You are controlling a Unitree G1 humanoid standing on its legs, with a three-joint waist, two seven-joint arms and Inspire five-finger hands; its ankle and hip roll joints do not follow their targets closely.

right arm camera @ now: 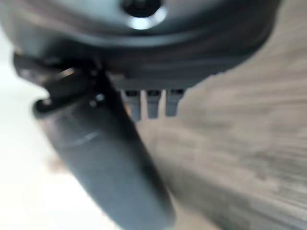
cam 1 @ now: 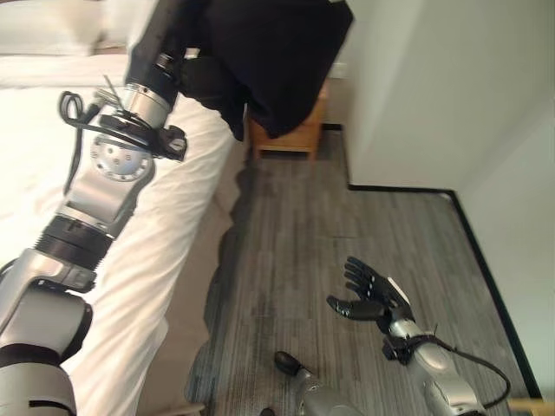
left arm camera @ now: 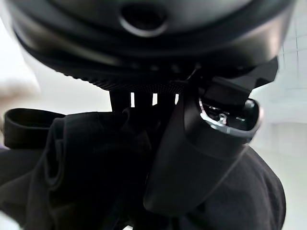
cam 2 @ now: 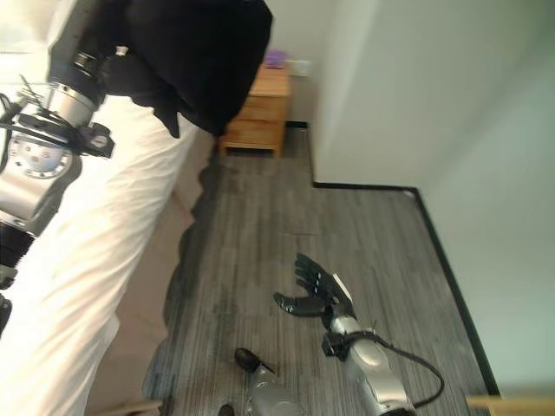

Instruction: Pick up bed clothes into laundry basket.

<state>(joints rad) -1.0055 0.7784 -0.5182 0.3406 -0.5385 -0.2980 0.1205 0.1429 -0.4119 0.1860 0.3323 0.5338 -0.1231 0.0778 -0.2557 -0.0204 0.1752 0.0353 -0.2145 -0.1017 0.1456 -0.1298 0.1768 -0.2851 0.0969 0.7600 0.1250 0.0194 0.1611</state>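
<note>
Left hand [left arm camera: 192, 158] clutches black garment [cam 1: 269, 52], fingers buried in cloth.

Left hand [left arm camera: 192, 158] raised high, fingers curled, right hand [cam 1: 371, 296] low, fingers spread

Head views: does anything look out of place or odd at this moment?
Nothing looks damaged or spilled. The left hand holds a black garment raised high over the edge of the white bed, and the cloth hangs bunched. The right hand hangs open over the grey floor.

txt: none legible | labels/nos./signs: none | all views
</note>
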